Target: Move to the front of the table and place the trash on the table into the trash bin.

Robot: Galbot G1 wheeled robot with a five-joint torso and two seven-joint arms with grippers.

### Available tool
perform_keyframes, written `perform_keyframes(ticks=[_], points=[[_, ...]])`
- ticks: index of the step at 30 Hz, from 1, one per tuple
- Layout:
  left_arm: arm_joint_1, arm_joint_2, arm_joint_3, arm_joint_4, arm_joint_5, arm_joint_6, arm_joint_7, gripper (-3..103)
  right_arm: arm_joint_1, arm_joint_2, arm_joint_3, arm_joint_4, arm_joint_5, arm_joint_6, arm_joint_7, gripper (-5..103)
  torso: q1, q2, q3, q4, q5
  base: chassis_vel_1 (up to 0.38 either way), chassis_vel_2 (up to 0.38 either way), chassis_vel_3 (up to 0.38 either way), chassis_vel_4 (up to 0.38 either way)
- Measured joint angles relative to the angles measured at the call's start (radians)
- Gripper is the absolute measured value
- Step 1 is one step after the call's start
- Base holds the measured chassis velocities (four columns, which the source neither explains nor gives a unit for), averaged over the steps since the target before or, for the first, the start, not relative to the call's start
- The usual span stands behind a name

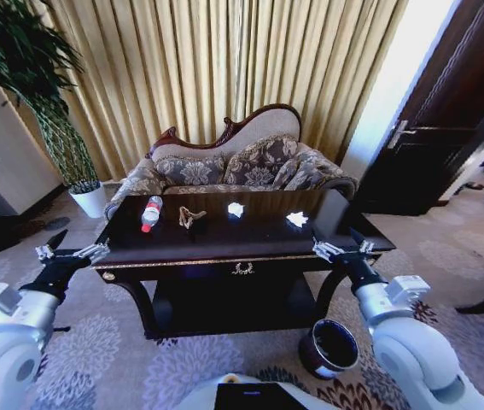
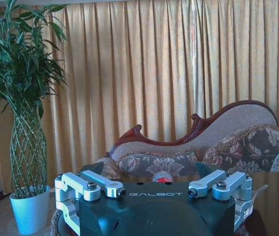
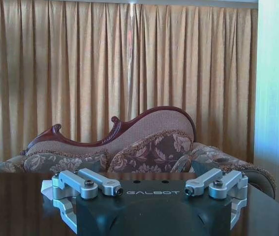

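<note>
Gold pleated curtains (image 1: pixel 224 60) are hanging across the far wall, and one ornate sofa (image 1: pixel 233 162) with a carved dark frame is sitting in front of them. One dark glossy desk (image 1: pixel 224 241) is standing between me and that sofa, its gold trim and front emblem facing me, over a patterned carpet (image 1: pixel 113 359).

Four pieces of trash are lying on the desk top in a loose row. One clear bottle (image 1: pixel 150 213) with a red label is lying on its side toward my left. One tan wrapper scrap (image 1: pixel 190 216) is resting just beside it. Two white paper wads are lying farther right: one (image 1: pixel 236 209) near the middle, the other (image 1: pixel 297 219) toward my right.

One dark brown trash bin (image 1: pixel 330 348) is standing on the carpet by the desk's front right leg, its mouth tilting toward me.

I am holding my left claw (image 1: pixel 72 251) in the air just off the desk's front left corner, its fingers spread apart and gripping nothing. I am holding my right claw (image 1: pixel 342 248) at the front right edge, fingers likewise apart and empty.

One tall plant (image 1: pixel 49 102) in a white pot (image 1: pixel 89 201) is standing off to the left, and one dark door (image 1: pixel 446 120) is showing on the right.
</note>
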Motion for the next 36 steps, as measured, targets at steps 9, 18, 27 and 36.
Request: perform_keyframes(ticks=[9,18,27,36], points=[[0.0,0.0,0.0,0.0,0.0,0.0,0.0,100,0.0,0.0,0.0,0.0,0.0,0.0,0.0,100,-0.001,0.0,0.0,0.0001,0.0001,0.0,0.0,0.0,0.0],[0.0,0.0,0.0,0.0,0.0,0.0,0.0,100,0.0,0.0,0.0,0.0,0.0,0.0,0.0,100,-0.001,0.0,0.0,0.0001,0.0001,0.0,0.0,0.0,0.0],[0.0,0.0,0.0,0.0,0.0,0.0,0.0,100,0.0,0.0,0.0,0.0,0.0,0.0,0.0,100,-0.001,0.0,0.0,0.0001,0.0,0.0,0.0,0.0,0.0],[0.0,0.0,0.0,0.0,0.0,0.0,0.0,100,0.0,0.0,0.0,0.0,0.0,0.0,0.0,100,-0.001,0.0,0.0,0.0001,0.0,0.0,0.0,0.0,0.0]])
